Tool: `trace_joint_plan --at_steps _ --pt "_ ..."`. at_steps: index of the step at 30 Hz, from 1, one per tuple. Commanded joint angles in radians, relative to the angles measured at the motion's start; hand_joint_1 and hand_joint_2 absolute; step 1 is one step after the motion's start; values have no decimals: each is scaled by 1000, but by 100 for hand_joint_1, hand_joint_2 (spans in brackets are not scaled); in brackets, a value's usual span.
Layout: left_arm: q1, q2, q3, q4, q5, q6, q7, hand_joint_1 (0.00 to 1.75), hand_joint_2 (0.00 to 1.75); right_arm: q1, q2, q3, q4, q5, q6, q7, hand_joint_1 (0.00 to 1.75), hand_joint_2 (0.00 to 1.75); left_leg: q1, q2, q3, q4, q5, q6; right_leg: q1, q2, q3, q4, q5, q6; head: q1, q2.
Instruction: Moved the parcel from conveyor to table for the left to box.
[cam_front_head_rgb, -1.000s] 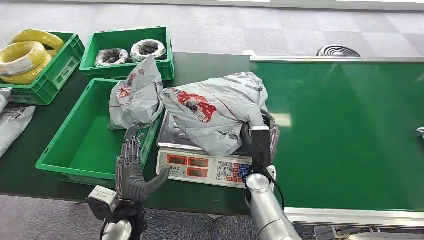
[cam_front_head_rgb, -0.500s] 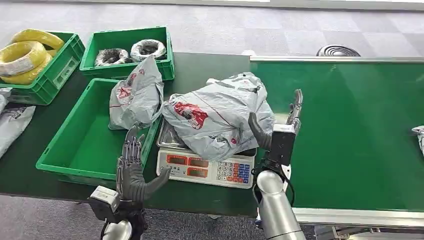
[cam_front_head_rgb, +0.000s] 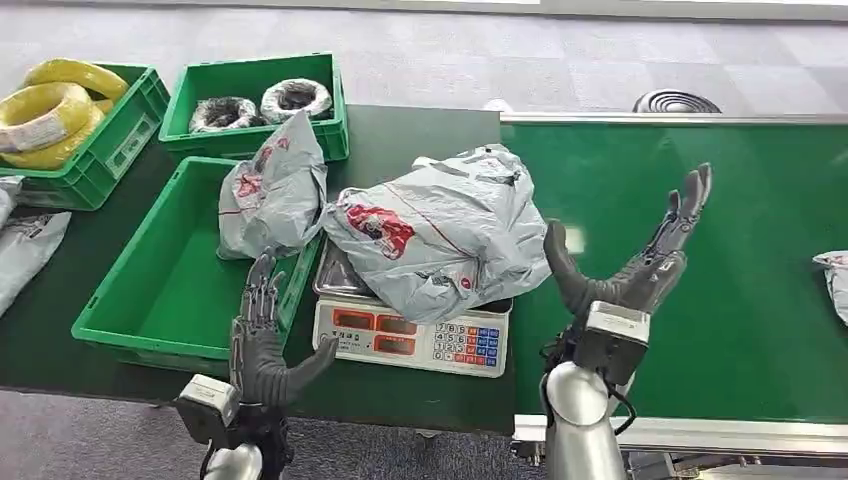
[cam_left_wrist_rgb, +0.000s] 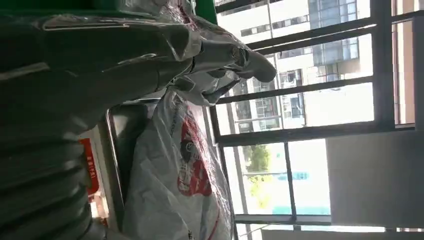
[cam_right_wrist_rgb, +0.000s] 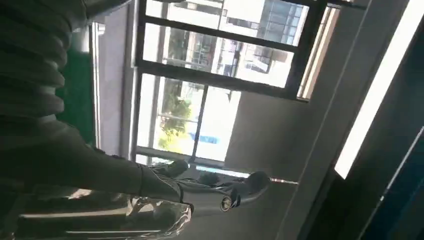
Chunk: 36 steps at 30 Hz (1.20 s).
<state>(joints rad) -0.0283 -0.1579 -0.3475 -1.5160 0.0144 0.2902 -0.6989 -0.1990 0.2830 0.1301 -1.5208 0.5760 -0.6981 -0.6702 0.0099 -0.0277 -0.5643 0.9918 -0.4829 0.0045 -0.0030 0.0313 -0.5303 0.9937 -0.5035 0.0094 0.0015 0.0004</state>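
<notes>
A grey parcel (cam_front_head_rgb: 435, 232) with red print lies on the steel pan of a white scale (cam_front_head_rgb: 410, 337) at the table's front; it also fills part of the left wrist view (cam_left_wrist_rgb: 175, 185). My right hand (cam_front_head_rgb: 630, 265) is over the green conveyor (cam_front_head_rgb: 700, 330) just right of the parcel, fingers spread and apart from it. Near the scale's left corner my left hand (cam_front_head_rgb: 262, 335) stands upright with fingers straight and holds nothing. A second grey parcel (cam_front_head_rgb: 272, 190) leans in the near green box (cam_front_head_rgb: 150, 290).
Two green crates stand at the back left, one (cam_front_head_rgb: 250, 85) holding wrapped coils, one (cam_front_head_rgb: 110, 140) holding yellow coils. Grey bags (cam_front_head_rgb: 25, 250) lie at the far left. Another parcel (cam_front_head_rgb: 835, 275) shows at the conveyor's right edge.
My right hand has let go of the parcel on the scale, moved right over the conveyor and spread its fingers. A parcel has come in at the conveyor's right edge. The left hand stayed put.
</notes>
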Motion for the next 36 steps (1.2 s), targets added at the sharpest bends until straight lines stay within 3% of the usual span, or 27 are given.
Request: trace_joint_plan --at_steps 1,6,14,21,29,36 --pt "-45 33 33 -62 -92 60 1 0 175 118 35 -30 -160 -16 0 -28 0 175 0 -1 -1 -1 1 0 0 -6 0 -1 0 0 0 0" --pt "-140 23 0 3 -249 74 55 0 175 142 26 21 -122 -59 0 -21 0 175 0 -1 -2 0 2 0 0 -5 -1 0 0 0 0 0" --pt "-177 18 -28 57 -327 96 75 0 175 149 14 40 -108 -58 0 -17 0 175 0 0 0 -1 1 0 0 -3 1 -1 0 0 0 0" --pt "-376 -34 -168 357 -605 163 201 0 175 157 13 86 -146 -81 0 -28 0 175 0 -4 -1 0 2 0 0 -7 0 0 0 0 0 0" --pt "-434 -55 -226 491 -702 186 230 0 175 144 16 85 -141 -84 0 -28 0 175 -1 1 0 -1 2 0 -1 -4 1 -1 1 0 0 0" --pt "-564 -173 -321 910 -796 273 236 0 175 119 24 92 -118 -84 0 -21 0 175 -1 -1 -1 -1 3 0 0 -6 1 -2 2 1 0 0"
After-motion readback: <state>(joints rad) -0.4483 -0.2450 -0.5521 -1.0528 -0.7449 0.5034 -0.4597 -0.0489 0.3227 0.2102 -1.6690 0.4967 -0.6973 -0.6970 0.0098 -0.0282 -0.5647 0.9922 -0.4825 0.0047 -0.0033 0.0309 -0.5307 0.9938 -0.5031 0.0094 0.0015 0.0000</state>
